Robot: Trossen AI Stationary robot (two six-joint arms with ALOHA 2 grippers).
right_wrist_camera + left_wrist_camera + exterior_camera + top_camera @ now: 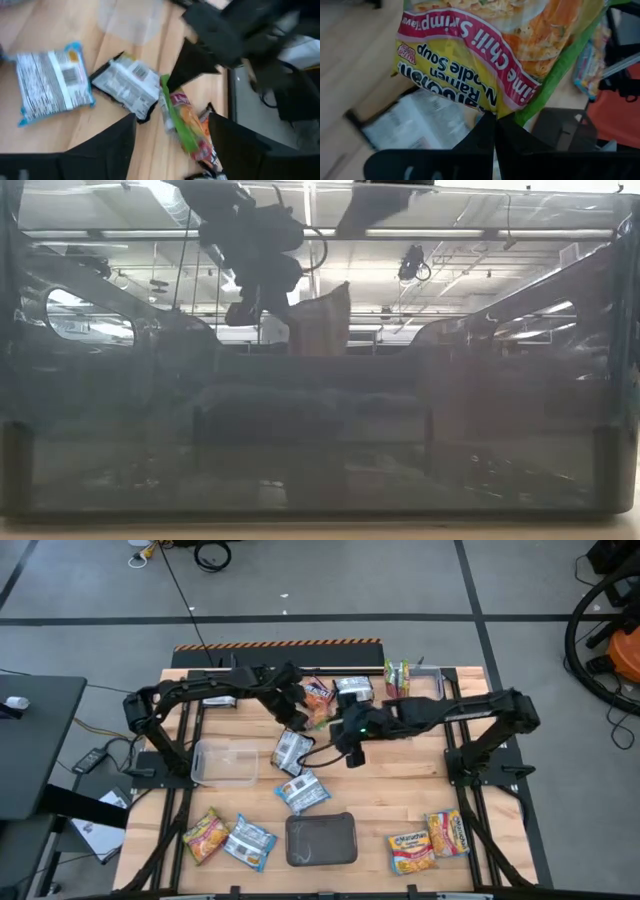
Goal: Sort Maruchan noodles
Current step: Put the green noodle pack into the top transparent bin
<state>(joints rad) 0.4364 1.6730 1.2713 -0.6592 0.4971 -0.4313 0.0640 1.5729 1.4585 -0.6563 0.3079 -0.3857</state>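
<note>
left gripper (300, 712) clamping the lime chili shrimp packet (495, 45) at its edge, held above the table's far middle | right gripper (352, 755) spread, carrying nothing, just beside it | we are judging left nearer; packet hanging edge-on
</note>
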